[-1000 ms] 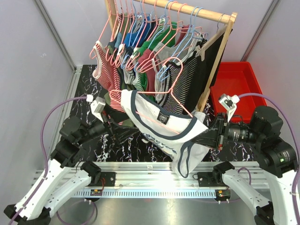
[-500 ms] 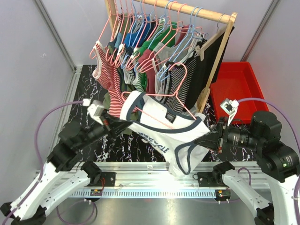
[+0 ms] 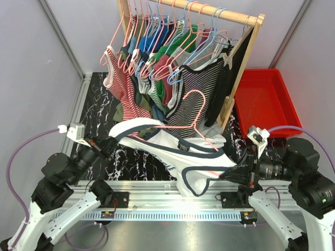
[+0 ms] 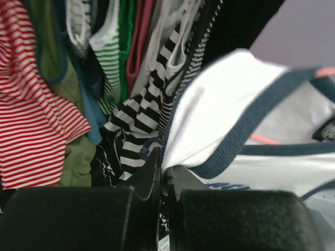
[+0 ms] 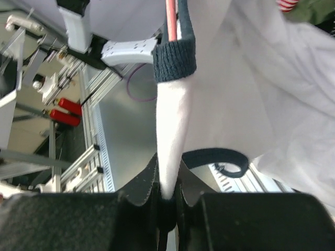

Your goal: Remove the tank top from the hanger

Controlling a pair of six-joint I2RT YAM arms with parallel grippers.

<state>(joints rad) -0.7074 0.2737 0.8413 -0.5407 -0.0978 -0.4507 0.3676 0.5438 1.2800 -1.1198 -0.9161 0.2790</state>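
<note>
White tank top (image 3: 172, 151), navy trim, one only. Top view: off rail, stretched above table (image 3: 99, 99) between two arms; long axis left-right, right end lower. One pink hanger (image 3: 194, 107) inside it, hook up. Left gripper (image 3: 108, 143) at left end, right gripper (image 3: 236, 171) at right end; jaws unclear here. One red bin (image 3: 264, 99). Left wrist: jaws clenched on navy edge; black-white striped garment (image 4: 137, 117) behind. Right wrist: jaws clamped on white fabric.

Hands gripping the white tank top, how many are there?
2. The left hand pinches the navy-trimmed edge at the left end of the tank top; the right hand pinches white fabric at its right end. None hidden.
</note>
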